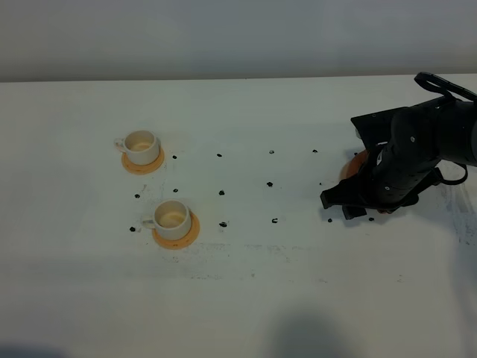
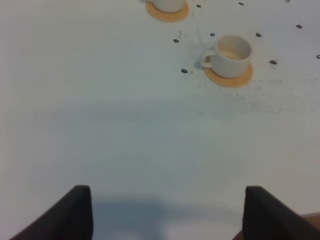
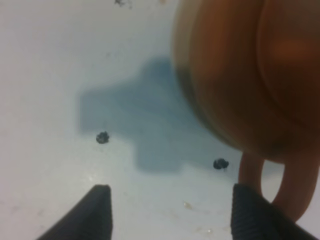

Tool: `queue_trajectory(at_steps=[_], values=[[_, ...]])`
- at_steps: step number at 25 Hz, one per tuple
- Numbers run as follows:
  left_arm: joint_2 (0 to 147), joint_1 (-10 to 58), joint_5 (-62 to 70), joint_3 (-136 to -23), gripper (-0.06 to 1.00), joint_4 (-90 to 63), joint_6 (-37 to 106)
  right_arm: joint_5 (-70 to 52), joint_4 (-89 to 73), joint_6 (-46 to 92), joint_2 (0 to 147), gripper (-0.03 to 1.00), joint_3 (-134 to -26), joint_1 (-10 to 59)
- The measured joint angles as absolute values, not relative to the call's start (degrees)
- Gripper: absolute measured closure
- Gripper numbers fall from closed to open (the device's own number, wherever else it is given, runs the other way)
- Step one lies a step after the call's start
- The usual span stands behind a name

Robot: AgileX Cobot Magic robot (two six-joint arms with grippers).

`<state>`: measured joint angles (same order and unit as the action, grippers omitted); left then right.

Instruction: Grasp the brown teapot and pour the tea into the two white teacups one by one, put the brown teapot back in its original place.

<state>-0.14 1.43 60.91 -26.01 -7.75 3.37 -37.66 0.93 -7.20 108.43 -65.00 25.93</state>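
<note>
1. Right wrist view: the squat reddish-brown clay teapot (image 3: 235, 75) is ungrasped; lifting, both pours and the return likely remain.
2. It sits at the counter's (image 1: 246, 283) right, well apart from the two small white ceramic teacups (image 1: 141, 146) (image 1: 173, 216) on the left.
3. The right end effector (image 3: 175, 215) gapes wide, the loop handle (image 3: 250, 175) just beside one finger.

The right arm (image 1: 417, 142) reaches in from the right side, its black links folded over and the wrist pitched steeply downward, with the right gripper (image 1: 343, 206) low at its end, pointing left. Seen from its own camera, its two dark fingers (image 3: 97, 212) stand well apart. The left gripper (image 2: 167, 215), seen from its wrist camera, is angled downward, its fingertips (image 2: 80, 212) spread wide.
</note>
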Motion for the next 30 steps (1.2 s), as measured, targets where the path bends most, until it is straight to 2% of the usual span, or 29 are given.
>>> queue_trajectory(at_steps=[6, 12, 21, 30], values=[[-0.14, 1.43, 60.91, -26.01, 0.35, -7.75, 3.37, -40.31, 1.42, -7.57, 106.93, 0.46, -65.00, 27.52], [-0.14, 1.43, 60.91, -26.01, 0.35, -7.75, 3.37, -41.70, 1.51, -5.67, 98.02, 0.46, -65.18, 28.83], [-0.14, 1.43, 60.91, -26.01, 0.35, -7.75, 3.37, -42.48, 6.04, -6.29, 96.38, 0.46, -65.00, 20.40], [-0.14, 1.43, 60.91, -26.01, 0.35, -7.75, 3.37, -39.99, 1.90, -4.61, 102.24, 0.46, -65.00, 20.00]])
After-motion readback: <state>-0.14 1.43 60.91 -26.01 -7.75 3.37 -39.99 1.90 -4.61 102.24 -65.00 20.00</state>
